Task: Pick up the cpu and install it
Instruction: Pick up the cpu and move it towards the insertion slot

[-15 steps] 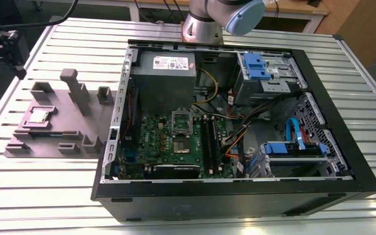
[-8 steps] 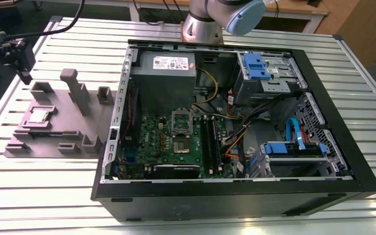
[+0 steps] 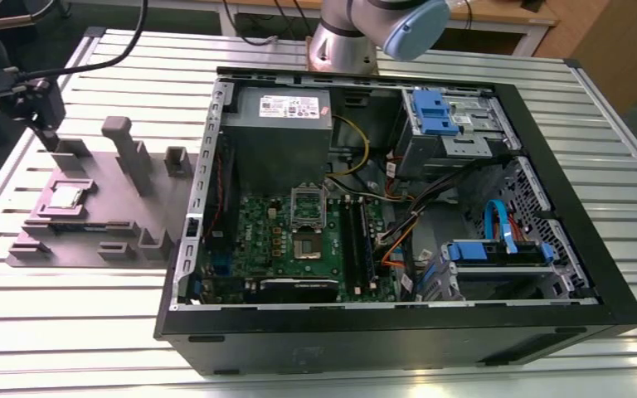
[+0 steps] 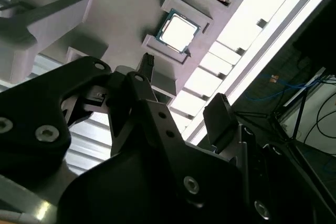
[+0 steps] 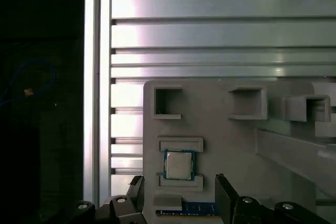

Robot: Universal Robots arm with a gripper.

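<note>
On grey holder, cpu, claw apparently spread

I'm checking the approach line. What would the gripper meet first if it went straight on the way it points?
Most likely the cpu, lying in its recess on the grey fixture: in the first wrist view it sits centred ahead of the open gripper. Depth is unclear.

A robotics lab: slatted aluminium bench carrying an opened computer case and grey parts fixture.
</note>
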